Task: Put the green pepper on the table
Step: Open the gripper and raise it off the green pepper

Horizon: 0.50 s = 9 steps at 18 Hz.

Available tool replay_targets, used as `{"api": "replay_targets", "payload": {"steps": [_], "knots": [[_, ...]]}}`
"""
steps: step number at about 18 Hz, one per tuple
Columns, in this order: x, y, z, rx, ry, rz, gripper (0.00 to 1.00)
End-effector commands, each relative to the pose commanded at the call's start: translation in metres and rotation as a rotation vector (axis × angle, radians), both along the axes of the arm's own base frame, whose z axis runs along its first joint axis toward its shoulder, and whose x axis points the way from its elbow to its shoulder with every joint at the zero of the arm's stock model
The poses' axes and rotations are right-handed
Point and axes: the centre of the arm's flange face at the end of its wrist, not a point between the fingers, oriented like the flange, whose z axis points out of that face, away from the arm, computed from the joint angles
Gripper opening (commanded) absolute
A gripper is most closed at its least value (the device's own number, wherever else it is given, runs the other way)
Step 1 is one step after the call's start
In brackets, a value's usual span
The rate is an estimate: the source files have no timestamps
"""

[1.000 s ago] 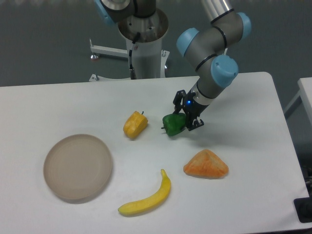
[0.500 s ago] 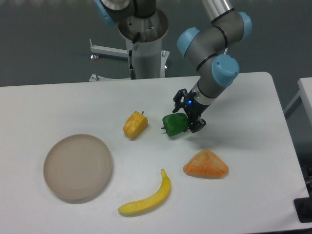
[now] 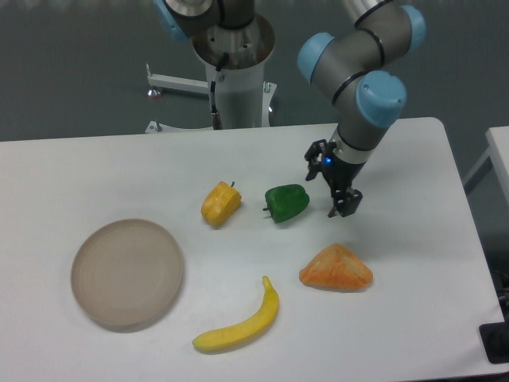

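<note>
- A round, shallow beige plate (image 3: 127, 273) lies on the large flat white tabletop (image 3: 95, 175) at the left, with nothing on it.
- A curved yellow toy banana (image 3: 241, 322) lies at about 4 o'clock from the plate, near the front edge, its thin tip pointing up toward the middle of the tabletop.
- A small yellow-orange toy pepper (image 3: 220, 203) with a short dark stem rests on its side at about 12 o'clock from the banana, well apart from it.
- The small glossy dark-green toy bell pepper (image 3: 286, 202) lies directly on the tabletop at 3 o'clock from the yellow-orange pepper, near it but not touching; its short dark stem points toward that neighbour. Nothing grips it.
- An orange wedge-shaped toy piece (image 3: 336, 269) sits at about 5 o'clock from the green pepper, apart from it.
- The black two-finger pincer (image 3: 333, 185) hangs at 3 o'clock from the green pepper, clear of it, with its fingers spread and nothing between them; a small blue light shows on its body. Its lower fingertip is well above the tabletop.
- The grey arm with blue joint caps (image 3: 366, 72) rises from the pincer toward 12 o'clock.
</note>
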Motion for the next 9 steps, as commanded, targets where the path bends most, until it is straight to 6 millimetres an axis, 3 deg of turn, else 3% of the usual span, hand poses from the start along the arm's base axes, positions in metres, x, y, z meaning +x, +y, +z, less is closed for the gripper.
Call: {"api": "replay_targets", "payload": {"steps": [4,7,9], "knots": [[-0.03,0.015,0.03,-0.02,0.107,0.05,1.0],[-0.042,0.023,0.038,-0.038,0.156,0.107,1.0],[-0.039,0.029,0.038,-0.055,0.175,0.111,1.0]]}}
